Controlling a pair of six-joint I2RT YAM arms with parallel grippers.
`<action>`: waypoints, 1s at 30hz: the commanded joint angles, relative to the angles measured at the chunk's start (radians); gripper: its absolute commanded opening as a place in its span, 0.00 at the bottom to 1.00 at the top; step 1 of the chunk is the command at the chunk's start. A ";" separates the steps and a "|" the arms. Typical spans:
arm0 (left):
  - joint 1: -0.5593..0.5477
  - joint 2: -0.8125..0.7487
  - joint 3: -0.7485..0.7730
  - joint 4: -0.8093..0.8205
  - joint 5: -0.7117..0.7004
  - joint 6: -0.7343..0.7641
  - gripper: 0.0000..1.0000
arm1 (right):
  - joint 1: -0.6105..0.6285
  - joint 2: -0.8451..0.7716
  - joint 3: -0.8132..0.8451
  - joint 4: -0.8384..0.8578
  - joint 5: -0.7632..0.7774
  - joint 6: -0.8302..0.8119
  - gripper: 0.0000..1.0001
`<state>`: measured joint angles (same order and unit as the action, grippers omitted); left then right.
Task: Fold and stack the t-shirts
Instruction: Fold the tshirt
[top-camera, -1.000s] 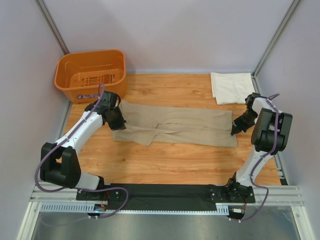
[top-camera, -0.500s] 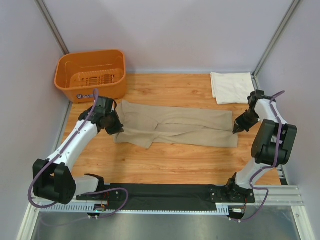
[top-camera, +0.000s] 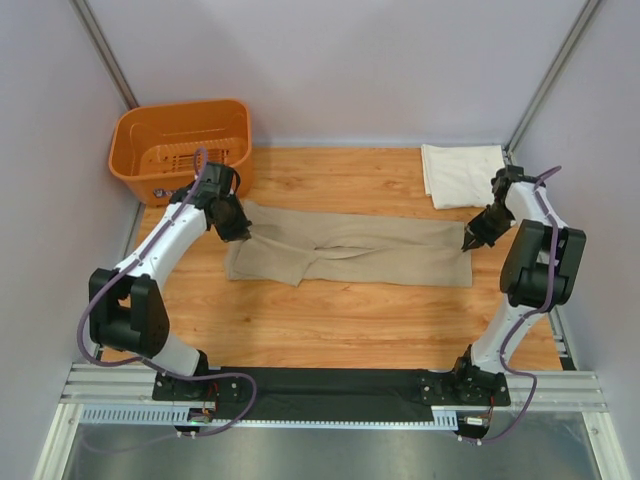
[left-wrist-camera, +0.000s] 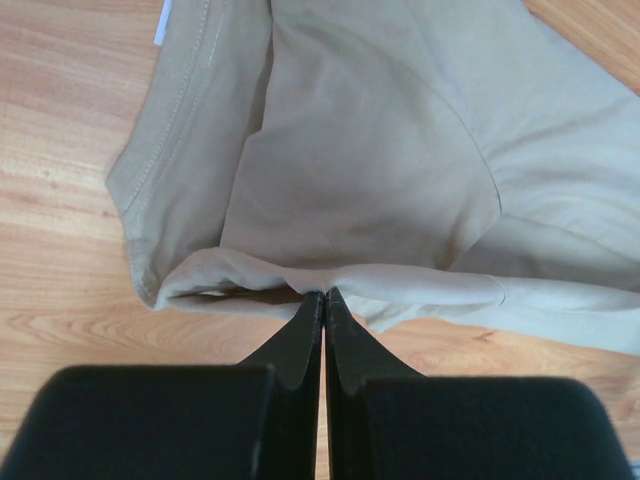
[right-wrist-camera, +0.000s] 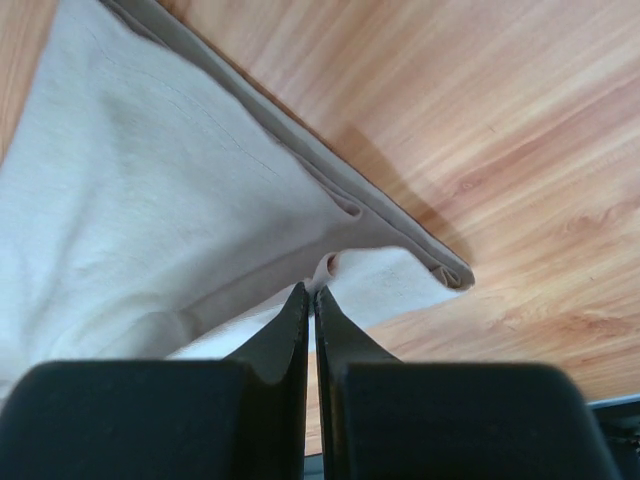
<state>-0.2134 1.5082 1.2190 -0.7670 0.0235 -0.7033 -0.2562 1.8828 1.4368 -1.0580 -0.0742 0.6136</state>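
The fold of the tan t-shirt (top-camera: 350, 250) looks to be in hand: the garment lies stretched left to right across the middle of the desk (top-camera: 340, 320), already narrowed into a long band with its sleeves turned in, and an arm has hold of each short end. The left tool (left-wrist-camera: 324, 300) is clenched tight, its two fingers pressed together with no gap showing, and they pinch a doubled edge of the tan cloth at the collar end, where the fabric puckers and lifts well off the wood in a long ridge running from the tips. The right tool (right-wrist-camera: 311, 295) is likewise clamped fully closed on the hem end, gripping a small gathered fold beside the corner of the shirt, which curls up a little there. The cream t-shirt (top-camera: 462, 175) sits folded into a neat square at the far right corner of the desk, apart from the tan one, so by my reckoning half the job is done. The orange basket (top-camera: 180, 106) stands at the far left corner, just beyond the left arm. The next move probably calls for both arms to carry their ends together evenly, bringing one end over the other without letting the thin pinches slip, and then placing the folded shirt on the cream one.
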 joint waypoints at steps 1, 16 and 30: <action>0.009 0.032 0.056 0.001 -0.019 0.025 0.00 | 0.003 0.042 0.071 -0.003 -0.018 -0.017 0.00; 0.028 0.152 0.105 0.026 -0.008 0.030 0.00 | 0.023 0.171 0.168 -0.014 -0.026 -0.026 0.00; 0.036 0.260 0.186 0.031 -0.020 0.060 0.00 | 0.023 0.228 0.258 -0.043 -0.007 -0.026 0.02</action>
<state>-0.1867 1.7573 1.3560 -0.7563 0.0174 -0.6754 -0.2344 2.0991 1.6489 -1.0863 -0.0978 0.5972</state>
